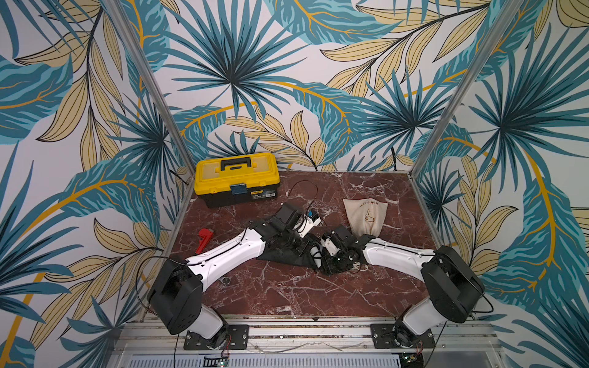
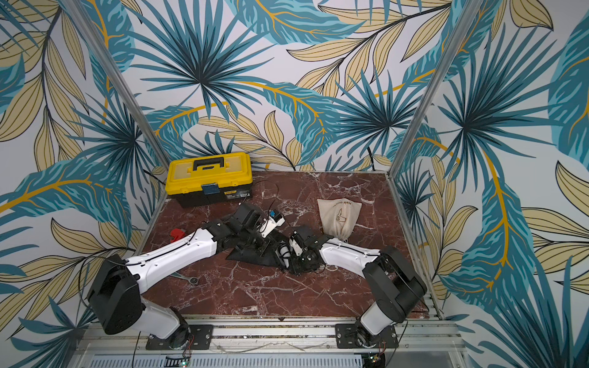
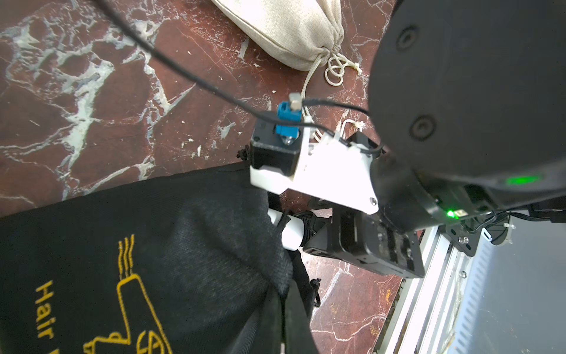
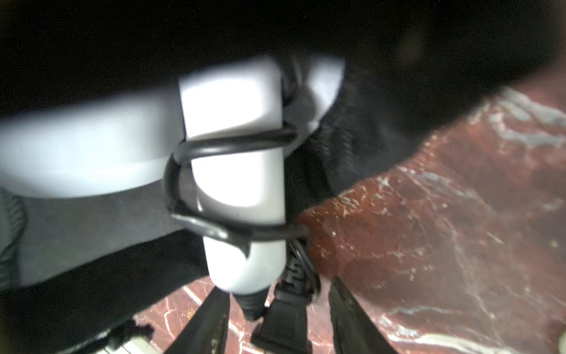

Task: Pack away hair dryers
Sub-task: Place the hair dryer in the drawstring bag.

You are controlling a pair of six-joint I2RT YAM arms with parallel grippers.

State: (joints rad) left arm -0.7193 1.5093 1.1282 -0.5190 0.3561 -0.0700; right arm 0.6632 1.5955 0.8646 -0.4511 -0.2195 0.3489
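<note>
A white hair dryer (image 4: 232,171) with its black cord (image 4: 214,147) looped round the handle lies half inside the mouth of a black pouch (image 3: 153,245) printed "Hair Dryer". Only the handle end (image 3: 291,236) sticks out of the fabric. My left gripper (image 3: 284,306) is shut on the pouch's rim beside the opening. My right gripper (image 4: 277,288) is open, its fingers (image 4: 211,321) either side of the handle's tip and the cord's plug (image 4: 284,318), touching neither. In both top views the two wrists meet over the pouch (image 1: 287,258) (image 2: 251,255) at mid-table.
A beige drawstring pouch (image 1: 365,216) (image 2: 339,216) lies tied shut behind the right wrist. A yellow toolbox (image 1: 236,178) (image 2: 208,178) stands at the back left. A red tool (image 1: 204,239) and a metal wrench (image 2: 191,279) lie by the left arm.
</note>
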